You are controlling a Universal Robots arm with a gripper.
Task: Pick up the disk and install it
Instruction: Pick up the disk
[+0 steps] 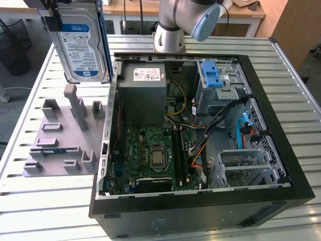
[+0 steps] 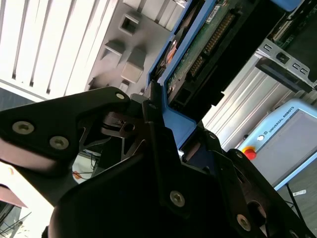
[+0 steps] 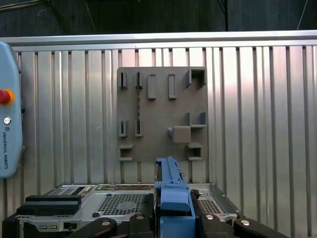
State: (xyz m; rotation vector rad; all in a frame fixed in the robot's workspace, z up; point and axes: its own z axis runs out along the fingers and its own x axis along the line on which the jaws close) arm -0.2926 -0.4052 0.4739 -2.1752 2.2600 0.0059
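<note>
Disk (image 1: 83,45) hangs upright over the grey fixture plate (image 1: 55,143) on the worktop (image 1: 45,211), at the exterior view's left of the open computer case (image 1: 200,213). End effector (image 3: 173,213) pinches its blue carrier frame. Judged: dense, rigid and shock-sensitive, with a slick, slightly flexible plastic frame. Best gripped by the frame edges, not the flat faces

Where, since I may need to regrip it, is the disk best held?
By the upper end of its blue carrier frame, from above, as the gripper does now: the disk hangs upright, and the frame spares label and circuit board.
</note>
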